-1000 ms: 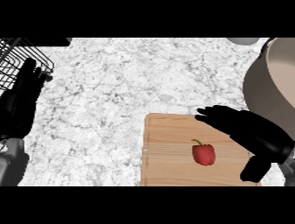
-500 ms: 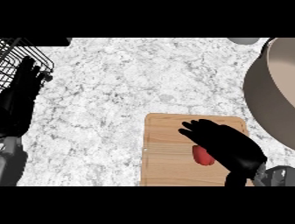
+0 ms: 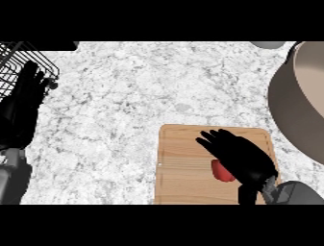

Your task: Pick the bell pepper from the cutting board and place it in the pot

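Observation:
The red bell pepper lies on the wooden cutting board at the lower middle, mostly covered by my right hand. That hand sits directly over the pepper, open, its fingers stretched toward the upper left and the thumb hanging at the board's lower edge. Only the pepper's left side shows beneath the palm. The big tan pot stands at the right edge, just beyond the board's right side. My left hand rests open at the far left, fingers up.
A black wire dish rack fills the upper left corner, behind my left hand. A grey round object peeks in at the top right. White marble counter lies between the rack, board and pot.
My right hand has moved left from the board's right edge to above the pepper and lowered over it, hiding most of it. The left hand stays still.

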Tool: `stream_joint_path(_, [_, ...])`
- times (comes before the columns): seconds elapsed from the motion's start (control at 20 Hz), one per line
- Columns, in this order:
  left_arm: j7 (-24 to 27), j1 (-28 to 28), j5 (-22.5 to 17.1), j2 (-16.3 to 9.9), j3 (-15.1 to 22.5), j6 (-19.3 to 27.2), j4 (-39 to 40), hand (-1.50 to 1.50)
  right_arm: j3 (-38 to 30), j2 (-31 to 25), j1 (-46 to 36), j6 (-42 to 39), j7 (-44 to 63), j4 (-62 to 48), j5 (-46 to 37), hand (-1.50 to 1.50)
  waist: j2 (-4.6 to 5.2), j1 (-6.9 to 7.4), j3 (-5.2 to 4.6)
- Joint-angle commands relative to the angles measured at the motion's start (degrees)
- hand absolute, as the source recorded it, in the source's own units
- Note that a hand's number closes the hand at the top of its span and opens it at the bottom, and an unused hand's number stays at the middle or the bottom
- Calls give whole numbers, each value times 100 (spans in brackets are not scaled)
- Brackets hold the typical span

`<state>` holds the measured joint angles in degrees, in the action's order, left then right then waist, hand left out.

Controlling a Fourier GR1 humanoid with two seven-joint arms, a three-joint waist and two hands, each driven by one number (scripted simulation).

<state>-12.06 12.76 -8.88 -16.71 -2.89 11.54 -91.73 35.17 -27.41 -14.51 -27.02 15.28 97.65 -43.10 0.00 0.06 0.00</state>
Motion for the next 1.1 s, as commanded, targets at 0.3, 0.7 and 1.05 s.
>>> stream_joint_path(0.3, [-345, -212, 334, 271, 21, 75, -610, 0, -318, 519, 325, -51, -426, -233, -758, -150, -8, 1, 1])
stream_joint_path(0.7, [-313, -360, 392, 398, -48, -116, -628, 0, -432, 776, 541, 550, -922, -1227, -1523, -150, -5, 6, 1])
stream_joint_path(1.05, [64, -268, 112, 263, -419, -540, -103, 0, -514, 228, 39, 766, -2355, -1876, -1845, 150, 4, 25, 0])
